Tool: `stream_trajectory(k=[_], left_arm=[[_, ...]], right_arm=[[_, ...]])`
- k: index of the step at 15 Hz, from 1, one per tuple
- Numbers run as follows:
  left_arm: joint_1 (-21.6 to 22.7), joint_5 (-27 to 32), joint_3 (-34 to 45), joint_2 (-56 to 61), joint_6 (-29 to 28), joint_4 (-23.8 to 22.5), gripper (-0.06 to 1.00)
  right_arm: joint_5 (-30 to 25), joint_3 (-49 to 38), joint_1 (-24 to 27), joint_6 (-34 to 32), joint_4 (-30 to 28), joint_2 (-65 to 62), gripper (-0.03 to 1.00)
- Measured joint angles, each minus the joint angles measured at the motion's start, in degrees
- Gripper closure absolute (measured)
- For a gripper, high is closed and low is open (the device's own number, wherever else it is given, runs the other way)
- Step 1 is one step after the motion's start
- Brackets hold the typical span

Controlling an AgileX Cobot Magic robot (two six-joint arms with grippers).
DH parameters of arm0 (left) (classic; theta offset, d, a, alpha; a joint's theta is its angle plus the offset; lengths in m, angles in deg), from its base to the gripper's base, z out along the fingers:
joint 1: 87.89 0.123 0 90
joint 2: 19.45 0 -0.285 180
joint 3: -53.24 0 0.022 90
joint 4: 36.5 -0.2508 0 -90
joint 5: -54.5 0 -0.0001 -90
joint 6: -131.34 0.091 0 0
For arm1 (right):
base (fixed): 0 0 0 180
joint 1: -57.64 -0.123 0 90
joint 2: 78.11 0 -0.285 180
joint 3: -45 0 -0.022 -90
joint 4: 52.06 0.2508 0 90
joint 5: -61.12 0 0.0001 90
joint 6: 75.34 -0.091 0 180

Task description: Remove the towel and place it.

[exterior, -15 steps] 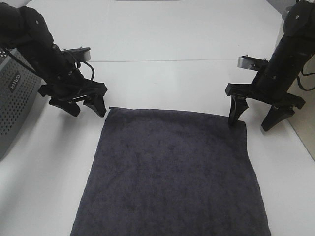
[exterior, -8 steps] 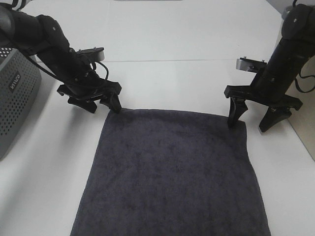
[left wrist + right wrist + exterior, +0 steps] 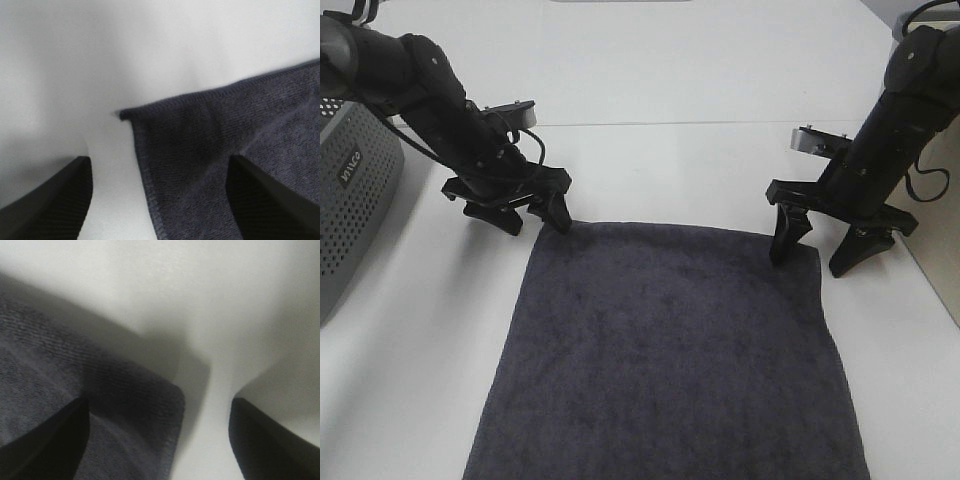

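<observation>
The dark charcoal towel [image 3: 670, 360] lies flat on the white table, reaching to the near edge of the exterior view. My left gripper [image 3: 535, 222] is open and straddles the towel's far left corner, one fingertip on the cloth edge and the other on bare table. The left wrist view shows that corner [image 3: 127, 114] between the two open fingers [image 3: 50, 200]. My right gripper [image 3: 810, 262] is open at the far right corner, its inner finger over the cloth. In the right wrist view the rounded corner [image 3: 170, 400] sits between the fingers [image 3: 275, 440]. Neither gripper holds anything.
A grey perforated basket [image 3: 350, 200] stands at the table's left edge, close behind the left arm. A beige surface [image 3: 945, 240] borders the table on the right, beside the right arm. White table [image 3: 660, 70] stretches behind the towel.
The left gripper has moved right and down onto the towel's far left corner. The right gripper has shifted slightly left over the far right corner. The towel has not moved.
</observation>
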Motion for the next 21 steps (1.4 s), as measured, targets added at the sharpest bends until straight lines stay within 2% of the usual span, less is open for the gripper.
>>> stream_trajectory(k=[2,5,8,10,11,14,16,17,19,21], left_arm=[[-0.2,0.6,0.0,-0.1,0.0,1.1,0.24],[-2.7,0.6,-0.1,-0.2,0.0,1.9,0.24],[-6.1,-1.4,-0.4,-0.9,-0.1,3.0,0.24],[-7.4,-2.8,-0.6,-1.2,-0.1,3.2,0.25],[-7.8,-3.2,-0.7,-1.4,-0.1,3.3,0.29],[-7.9,-3.7,-0.7,-1.8,-2.1,2.9,0.48],[-7.9,-3.6,-0.7,-1.9,-2.4,2.7,0.59],[-7.9,-3.6,-0.7,-1.9,-2.4,2.6,0.68],[-7.9,-3.5,-0.7,-2.2,-2.4,2.5,0.89],[-7.9,-3.5,-0.7,-2.2,-2.4,2.2,0.93]], right_arm=[[0.1,0.0,0.0,2.8,3.8,0.1,0.21],[0.2,0.0,0.0,5.7,8.3,0.3,0.24],[0.2,0.0,0.0,7.6,10.4,0.6,0.3],[0.2,0.0,0.0,7.9,10.6,0.7,0.38],[0.2,0.0,0.0,8.0,10.6,0.7,0.44],[1.7,0.0,0.0,8.0,10.4,0.7,0.75],[2.6,0.0,0.0,8.6,10.4,0.7,0.9],[2.6,0.0,0.0,9.5,10.4,0.7,0.94],[2.8,0.0,0.0,10.6,10.1,0.7,0.94],[3.2,0.0,0.0,11.2,9.9,0.7,0.94]])
